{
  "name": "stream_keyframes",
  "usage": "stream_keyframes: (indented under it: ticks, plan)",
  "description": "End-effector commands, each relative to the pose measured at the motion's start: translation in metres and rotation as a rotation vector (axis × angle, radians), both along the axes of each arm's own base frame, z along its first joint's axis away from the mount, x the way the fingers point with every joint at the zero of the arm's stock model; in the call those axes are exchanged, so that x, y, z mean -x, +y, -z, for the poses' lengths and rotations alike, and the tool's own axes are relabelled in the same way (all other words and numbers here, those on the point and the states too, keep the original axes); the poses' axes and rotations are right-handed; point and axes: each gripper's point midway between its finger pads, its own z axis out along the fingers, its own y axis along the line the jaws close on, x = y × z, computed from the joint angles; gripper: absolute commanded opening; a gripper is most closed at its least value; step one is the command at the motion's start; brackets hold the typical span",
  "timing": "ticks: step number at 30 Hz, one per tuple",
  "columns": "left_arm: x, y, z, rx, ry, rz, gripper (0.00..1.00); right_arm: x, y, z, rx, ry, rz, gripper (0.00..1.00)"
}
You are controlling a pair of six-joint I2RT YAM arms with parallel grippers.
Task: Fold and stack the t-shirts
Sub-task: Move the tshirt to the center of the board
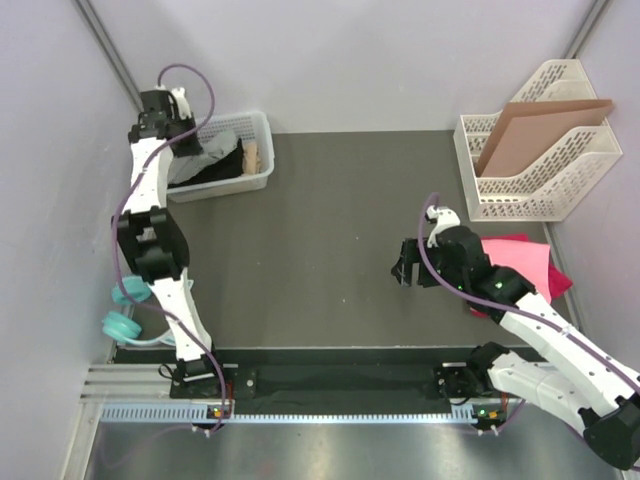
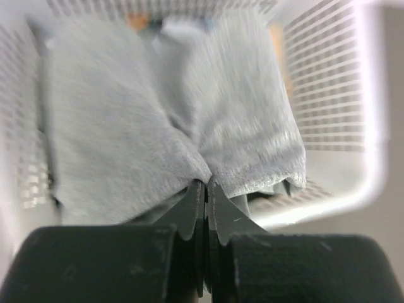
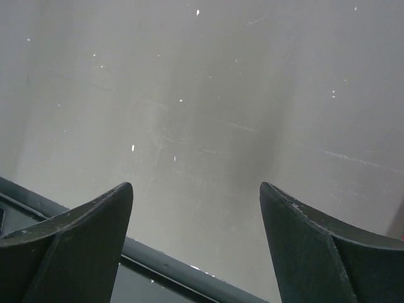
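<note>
1. Grey t-shirt [image 2: 126, 139]: bunched up inside the white basket [image 2: 328, 95] at the far left corner of the desk [image 1: 330, 220]. Heathered knit, fuzzy and matte, heaped in soft rolls with a deep crease down the middle.
2. Likely light and thoroughly limp: no stiffness, bound to sag and drape from any single pinch. May well catch a little on the basket's slotted walls on the way out. Nothing fragile here, and grippy cloth rather than slippery.
3. Left claw [image 2: 206, 189] clenched tight on a raised fold of that grey cloth, right where two rolls meet. One layer or several in the pinch? Cannot tell.
4. Better hold for folding, by judgement: a shoulder seam or hem corner, to let the cloth spread flat. Neither showing right now.
5. Pink t-shirts [image 1: 530, 262] over on the right side of the desk, lying flat with straight edges. Darker magenta layer peeking out beneath, partly hidden by the right arm.
6. Right claw [image 3: 196, 186] released, jaws wide apart with nothing between them, hanging over bare dark desk just left of the pink pile.
7. Further out: brown cardboard sheet [image 1: 540, 125], stiff and flat, leaning in a white slotted rack [image 1: 560, 190] at the far right corner.
</note>
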Motion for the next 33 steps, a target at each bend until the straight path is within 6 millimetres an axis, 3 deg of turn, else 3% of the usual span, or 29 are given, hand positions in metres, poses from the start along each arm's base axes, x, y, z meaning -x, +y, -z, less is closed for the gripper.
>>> stream_keyframes:
  ticks: [1, 3, 6, 9, 11, 14, 16, 17, 19, 20, 22, 23, 24, 26, 27, 30, 33]
  plan:
    - [0.046, -0.037, -0.189, 0.033, -0.372, 0.104, 0.0, -0.002, 0.002, -0.011, -0.038, -0.052, -0.006, 0.8]
    - [0.069, -0.045, -0.237, 0.034, -0.465, 0.123, 0.0, 0.001, 0.001, -0.01, -0.035, -0.054, -0.003, 0.79]
    - [0.101, -0.052, -0.289, 0.026, -0.562, 0.134, 0.0, 0.004, -0.002, -0.012, -0.037, -0.06, -0.004, 0.78]
    - [0.129, -0.052, -0.327, -0.003, -0.641, 0.11, 0.0, 0.008, -0.001, -0.018, -0.053, -0.069, -0.01, 0.77]
    - [0.151, -0.063, -0.344, -0.001, -0.674, 0.158, 0.0, 0.012, -0.001, -0.024, -0.065, -0.077, -0.014, 0.77]
    - [0.183, -0.097, -0.354, 0.04, -0.69, 0.312, 0.0, 0.017, -0.003, -0.035, -0.085, -0.095, -0.011, 0.76]
    - [0.199, -0.115, -0.343, 0.01, -0.648, 0.388, 0.0, 0.019, -0.006, -0.041, -0.096, -0.109, 0.0, 0.75]
    - [0.21, -0.141, -0.339, 0.005, -0.633, 0.461, 0.0, 0.021, -0.009, -0.044, -0.103, -0.117, 0.006, 0.75]
    - [0.224, -0.166, -0.307, -0.027, -0.524, 0.556, 0.0, 0.023, -0.011, -0.049, -0.111, -0.125, 0.013, 0.75]
    - [0.237, -0.192, -0.296, -0.02, -0.49, 0.642, 0.0, 0.024, -0.013, -0.05, -0.112, -0.125, 0.022, 0.75]
    - [0.254, -0.213, -0.249, -0.026, -0.332, 0.743, 0.0, 0.026, -0.015, -0.055, -0.118, -0.129, 0.029, 0.75]
    - [0.269, -0.234, -0.234, -0.038, -0.29, 0.813, 0.0, 0.027, -0.017, -0.058, -0.121, -0.135, 0.036, 0.75]
    - [0.277, -0.243, -0.201, -0.052, -0.194, 0.854, 0.0, 0.027, -0.018, -0.064, -0.13, -0.146, 0.038, 0.74]
    - [0.302, -0.269, -0.174, -0.105, -0.139, 0.953, 0.0, 0.029, -0.02, -0.068, -0.135, -0.152, 0.045, 0.74]
    - [0.312, -0.275, -0.151, -0.111, -0.073, 0.988, 0.0, 0.029, -0.021, -0.073, -0.139, -0.161, 0.049, 0.74]
    - [0.323, -0.289, -0.132, -0.099, -0.01, 1.052, 0.0, 0.029, -0.022, -0.077, -0.141, -0.167, 0.057, 0.73]
    - [0.327, -0.312, -0.132, -0.102, -0.014, 1.114, 0.0, 0.028, -0.021, -0.078, -0.147, -0.159, 0.061, 0.72]
